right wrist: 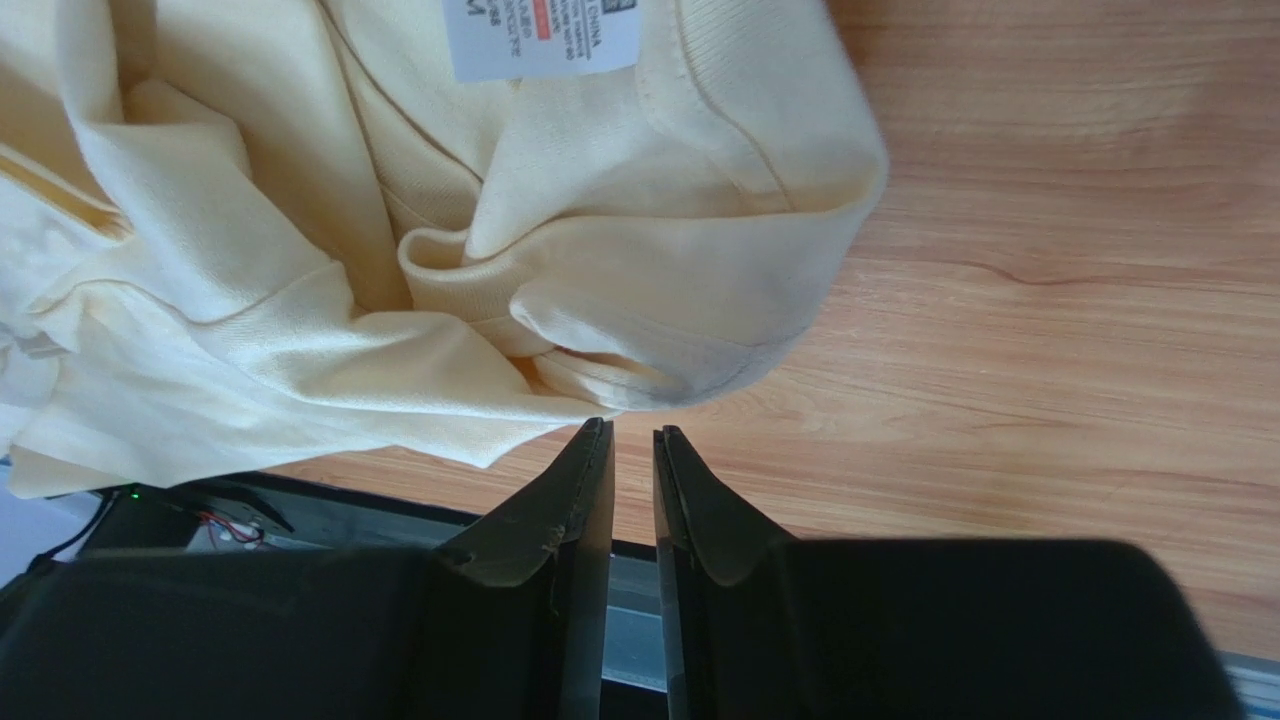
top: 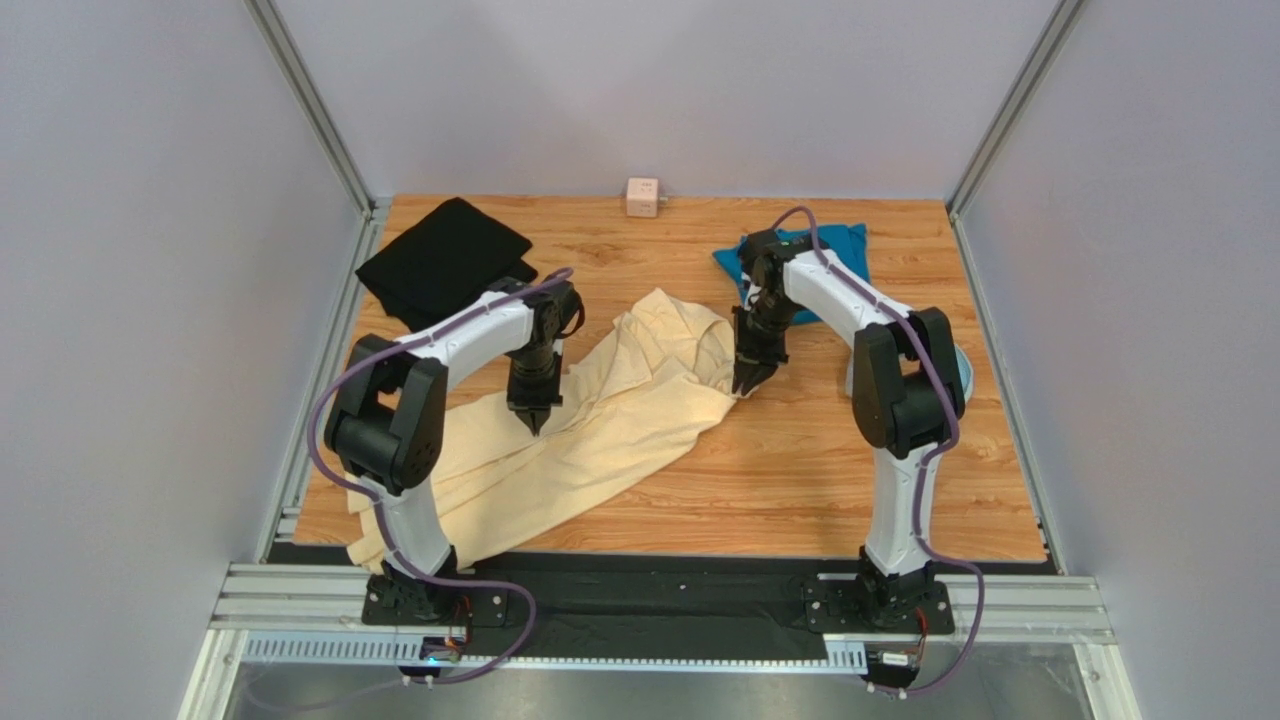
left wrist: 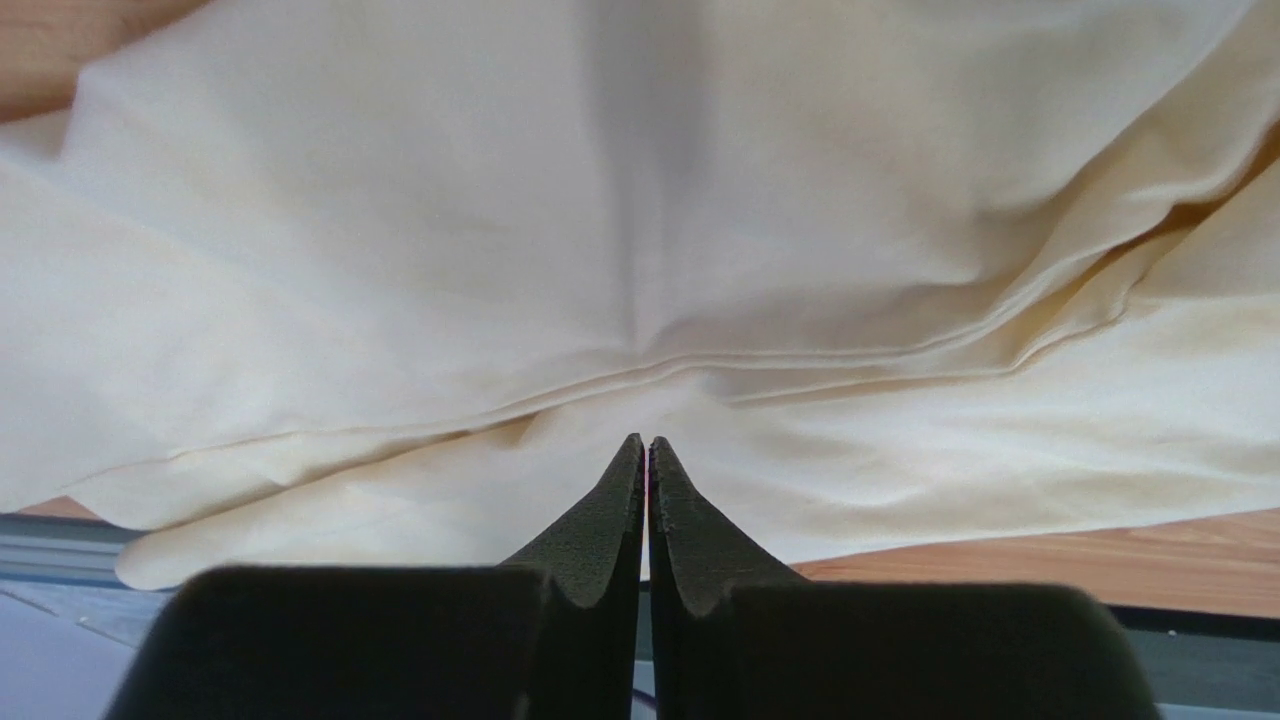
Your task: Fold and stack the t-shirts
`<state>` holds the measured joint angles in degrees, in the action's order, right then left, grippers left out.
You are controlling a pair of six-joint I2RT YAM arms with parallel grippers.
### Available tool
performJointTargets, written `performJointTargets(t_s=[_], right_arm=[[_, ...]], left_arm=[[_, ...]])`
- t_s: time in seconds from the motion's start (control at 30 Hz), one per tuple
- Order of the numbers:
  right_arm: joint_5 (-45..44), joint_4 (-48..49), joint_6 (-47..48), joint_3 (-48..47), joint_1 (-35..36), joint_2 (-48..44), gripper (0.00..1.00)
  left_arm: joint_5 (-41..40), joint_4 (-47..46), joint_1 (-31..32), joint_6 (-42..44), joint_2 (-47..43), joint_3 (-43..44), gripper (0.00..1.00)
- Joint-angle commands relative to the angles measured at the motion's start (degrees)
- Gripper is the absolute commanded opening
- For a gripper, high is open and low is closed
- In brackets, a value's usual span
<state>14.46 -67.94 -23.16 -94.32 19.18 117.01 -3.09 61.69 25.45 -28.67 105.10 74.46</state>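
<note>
Of the 3 t-shirts, none is stacked, and I'd judge the job to be near its start. The cream-yellow shirt [top: 639, 405] sprawls rumpled from the middle of the table [top: 842, 480] down to the near-left corner, where part of it hangs over the near edge. Its neck end is bunched up, with the size label [right wrist: 541, 38] showing. The black shirt [top: 443, 258] lies as a flat, squarish patch at the far-left corner; it may be folded, but I cannot tell for sure. The teal shirt [top: 842, 248] sits crumpled toward the far-right corner, half hidden behind the right arm.

The left gripper [left wrist: 646, 443] points down over the cream cloth, its jaws pressed together on nothing. The right gripper [right wrist: 633, 432] hangs just beside the bunched collar, its jaws a narrow slit apart and empty.

What's left, I reckon: spreading and folding the cream shirt, dealing with the other 2, then piling all 3. A small pink cube [top: 643, 197] sits at the far edge, well apart from the cloth. A sliver of something pale blue [top: 966, 375] shows behind the right arm by the right edge. Neither looks to be in the way.
</note>
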Motion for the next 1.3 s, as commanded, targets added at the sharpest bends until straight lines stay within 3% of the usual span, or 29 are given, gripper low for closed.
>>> performJointTargets(t_s=[0.0, 0.13, 0.27, 0.5, 0.83, 0.97, 1.27], right_arm=[[0.0, 2.4, 0.7, 1.8, 3.0, -1.5, 0.20], [-1.5, 3.9, 0.7, 3.8, 4.2, 0.5, 0.19], [-3.5, 2.5, 1.1, 2.4, 4.2, 4.6, 0.11], [-5.1, -1.0, 2.2, -5.9, 4.2, 10.8, 0.02], [-0.4, -5.3, 0.6, -38.5, 6.1, 28.4, 0.00], [0.3, -2.7, -2.2, -45.4, 5.8, 32.1, 0.00], [1.5, 3.8, -5.7, -45.7, 1.7, 31.4, 0.00]], left_arm=[[0.1, 1.6, -0.2, 2.0, -5.9, -2.5, 0.07], [2.7, 0.5, -0.1, 3.8, -8.7, -4.2, 0.07], [5.3, -0.8, 0.6, 5.6, -7.9, -5.1, 0.06], [7.7, -1.7, 7.0, 7.0, -0.3, -5.6, 0.00], [9.5, -5.2, 8.1, 2.7, 4.9, -8.6, 0.00], [8.5, -4.2, 8.1, 2.6, 5.8, -5.4, 0.00], [4.2, 2.6, 7.2, 3.7, 16.0, 11.7, 0.00]])
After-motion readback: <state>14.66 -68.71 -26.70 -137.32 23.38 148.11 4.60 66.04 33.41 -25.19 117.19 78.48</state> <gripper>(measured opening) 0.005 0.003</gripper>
